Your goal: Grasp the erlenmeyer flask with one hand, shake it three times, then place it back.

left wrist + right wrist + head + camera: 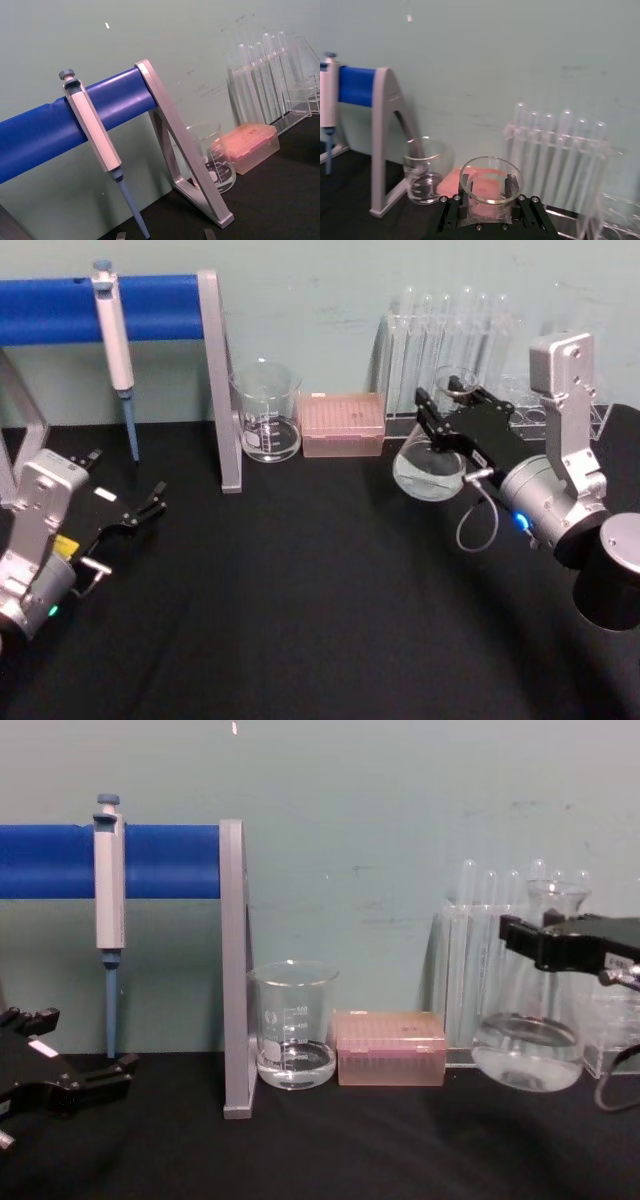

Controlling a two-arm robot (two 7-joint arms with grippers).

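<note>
The erlenmeyer flask was clamped by its neck in the right gripper, likely for free shaking; the left gripper was parked with its fingers apart.

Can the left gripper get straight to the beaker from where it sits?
Probably not straight. The stand's grey end frame stands between the left gripper and the beaker; it would likely have to swing around the frame's front foot.
</note>
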